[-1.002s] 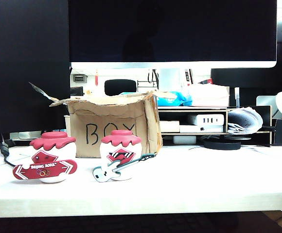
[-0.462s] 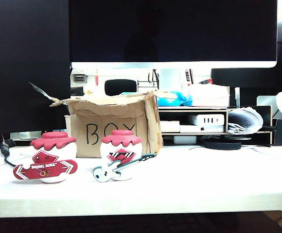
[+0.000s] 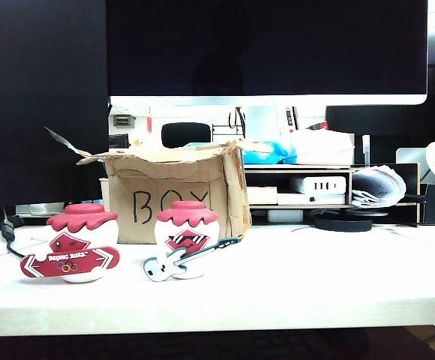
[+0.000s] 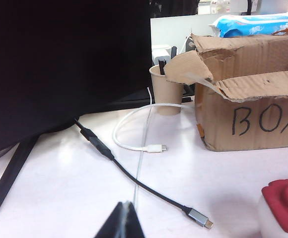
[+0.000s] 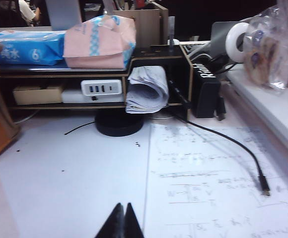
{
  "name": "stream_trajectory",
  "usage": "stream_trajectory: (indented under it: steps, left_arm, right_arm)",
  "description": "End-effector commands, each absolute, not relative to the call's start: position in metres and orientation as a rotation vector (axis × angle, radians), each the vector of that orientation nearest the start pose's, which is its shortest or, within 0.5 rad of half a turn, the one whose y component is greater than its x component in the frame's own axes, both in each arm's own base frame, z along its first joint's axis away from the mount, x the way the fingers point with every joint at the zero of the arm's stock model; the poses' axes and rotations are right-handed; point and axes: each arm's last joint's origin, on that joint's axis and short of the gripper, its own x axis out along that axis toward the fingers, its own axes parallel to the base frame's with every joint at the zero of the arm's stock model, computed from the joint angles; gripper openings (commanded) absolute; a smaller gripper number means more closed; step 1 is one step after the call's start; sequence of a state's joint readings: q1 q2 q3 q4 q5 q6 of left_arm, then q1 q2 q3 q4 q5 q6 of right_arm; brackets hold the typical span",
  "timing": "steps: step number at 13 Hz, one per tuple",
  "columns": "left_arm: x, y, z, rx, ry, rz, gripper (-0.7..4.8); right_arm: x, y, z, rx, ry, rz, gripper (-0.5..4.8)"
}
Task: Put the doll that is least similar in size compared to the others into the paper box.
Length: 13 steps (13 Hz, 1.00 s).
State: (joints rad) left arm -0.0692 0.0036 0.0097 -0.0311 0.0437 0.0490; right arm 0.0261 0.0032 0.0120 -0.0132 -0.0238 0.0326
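Take the paper box point(image 3: 174, 196) as your landmark: it stands on the white table point(image 3: 315, 277), torn flaps ragged at the top, "BOX" handwritten in black on its front. The small doll does not show in any view, so you cannot tell where it is from here.

In front of the box and toward its left end in the exterior view stands the snowboard doll point(image 3: 75, 244), red-capped, with a red board across its front. In front of the box's right half stands the guitar doll point(image 3: 187, 238), with a light-blue guitar slanting across it. Both stand apart from the box's front wall.

The left gripper point(image 4: 124, 218) shows only in its wrist view, low over the table in front of the box, fingertips pressed together with nothing between them. A black cable point(image 4: 134, 181) and a white cable point(image 4: 134, 144) lie on the table ahead of it, and a paper cup point(image 4: 166, 91) stands just beside the box's corner (a red cap edge shows at the frame corner).

The right gripper point(image 5: 121, 218) is off to the box's right, tips closed to a point, empty, facing a wooden shelf point(image 5: 94, 79) and a black cable point(image 5: 233, 148).
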Motion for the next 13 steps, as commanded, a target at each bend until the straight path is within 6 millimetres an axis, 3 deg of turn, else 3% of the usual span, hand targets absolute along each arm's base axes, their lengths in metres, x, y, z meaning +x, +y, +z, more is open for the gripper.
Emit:
stream_trajectory:
  steps: [1,13]
  left_arm:
    - [0.0969,-0.008,0.1649,0.049,0.011,-0.115,-0.05]
    - [0.0969,-0.008,0.1649,0.049,0.011,-0.115,-0.05]
  right_arm:
    - [0.0973,0.0037,0.1676,0.031,-0.019,0.05,0.0]
    - [0.0972,0.0037,0.17,0.032,-0.044,0.054,-0.01]
